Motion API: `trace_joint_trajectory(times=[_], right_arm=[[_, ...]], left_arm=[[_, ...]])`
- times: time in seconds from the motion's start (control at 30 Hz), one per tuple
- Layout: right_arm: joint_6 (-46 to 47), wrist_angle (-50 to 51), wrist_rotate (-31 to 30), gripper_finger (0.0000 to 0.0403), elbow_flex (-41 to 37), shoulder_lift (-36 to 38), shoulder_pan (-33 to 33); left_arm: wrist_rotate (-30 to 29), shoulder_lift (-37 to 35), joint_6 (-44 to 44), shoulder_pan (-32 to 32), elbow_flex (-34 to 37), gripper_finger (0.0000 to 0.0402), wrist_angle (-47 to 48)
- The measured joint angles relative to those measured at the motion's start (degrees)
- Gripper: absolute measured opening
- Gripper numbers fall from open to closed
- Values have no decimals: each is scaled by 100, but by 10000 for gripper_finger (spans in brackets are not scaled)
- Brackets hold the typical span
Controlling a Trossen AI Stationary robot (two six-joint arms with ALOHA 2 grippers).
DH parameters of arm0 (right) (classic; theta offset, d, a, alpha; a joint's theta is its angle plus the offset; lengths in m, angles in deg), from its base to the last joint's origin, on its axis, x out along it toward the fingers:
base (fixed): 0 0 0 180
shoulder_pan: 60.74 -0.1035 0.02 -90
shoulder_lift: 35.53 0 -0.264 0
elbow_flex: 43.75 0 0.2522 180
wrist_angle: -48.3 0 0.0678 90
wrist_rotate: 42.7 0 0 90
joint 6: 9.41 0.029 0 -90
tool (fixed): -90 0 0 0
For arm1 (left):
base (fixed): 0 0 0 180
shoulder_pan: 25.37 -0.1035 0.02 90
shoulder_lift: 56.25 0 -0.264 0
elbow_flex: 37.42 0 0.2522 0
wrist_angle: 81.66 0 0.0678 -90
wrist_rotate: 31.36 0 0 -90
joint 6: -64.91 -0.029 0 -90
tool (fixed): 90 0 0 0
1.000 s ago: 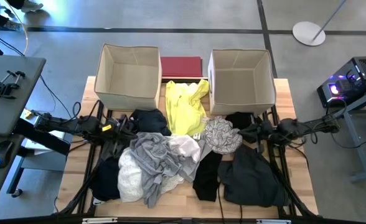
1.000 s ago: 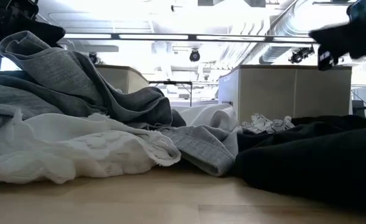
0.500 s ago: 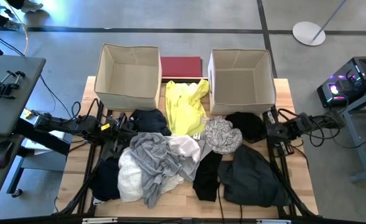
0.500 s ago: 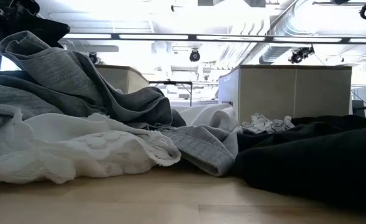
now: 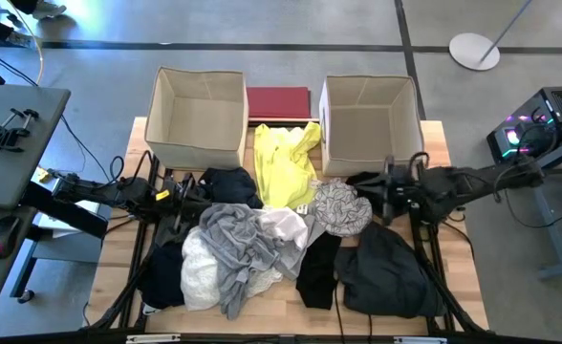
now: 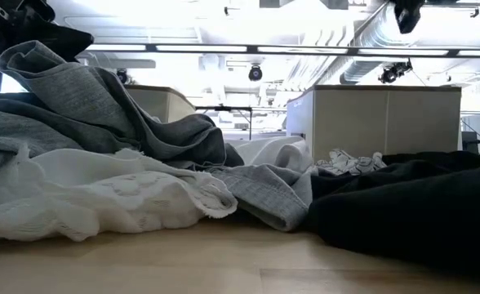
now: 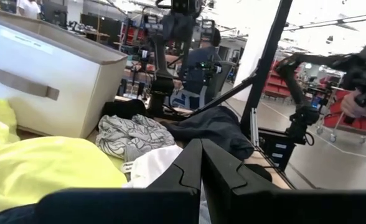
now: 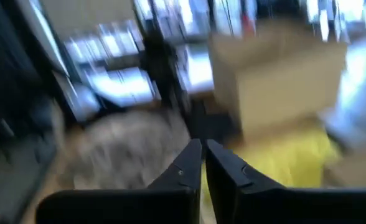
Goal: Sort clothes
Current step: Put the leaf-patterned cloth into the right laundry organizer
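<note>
Right gripper (image 5: 388, 191) clenched, empty above black garment (image 5: 372, 182), left gripper (image 7: 201, 163) clenched — overhead hides it.

Both arms are dark and slender, black cables trailing along them, each hand (image 7: 200, 180) ending in two black angular fingers.

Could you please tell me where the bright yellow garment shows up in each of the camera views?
High view: yellow garment lies between the two boxes.
Low view: not in it.
Left wrist view: low at the picture's left.
Right wrist view: a yellow patch right of the fingers.
Shared landmark: the right-hand box beside it.
</note>
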Motion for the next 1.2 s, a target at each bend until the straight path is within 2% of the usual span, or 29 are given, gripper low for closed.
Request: trace_joint_trajectory(times=[0.1, 0.23, 0.5, 0.7, 0.87, 1.03, 1.2], right_arm=[[659, 1446, 9, 42, 707, -659, 0], [1063, 2537, 302, 87, 1257, -1530, 2], [1049, 2698, 1455, 197, 1274, -3118, 346], [544, 2685, 1608, 264, 1040, -4075, 721], [532, 2440, 1545, 275, 864, -4624, 1006], [507, 1608, 1526, 275, 532, -5054, 1218], [668, 721, 1388, 246, 278, -5484, 1290]], left_arm=[[-14, -2, 2, 1, 52, 0, -46], [-17, 4, 9, 0, 57, 0, -33], [-28, 4, 7, 0, 57, 0, -230], [-23, 7, 4, 2, 57, 0, -253], [-22, 66, -186, 4, 59, 0, -337], [-19, 294, -310, 4, 59, 0, -733], [-17, 589, -309, 4, 59, 0, -894]])
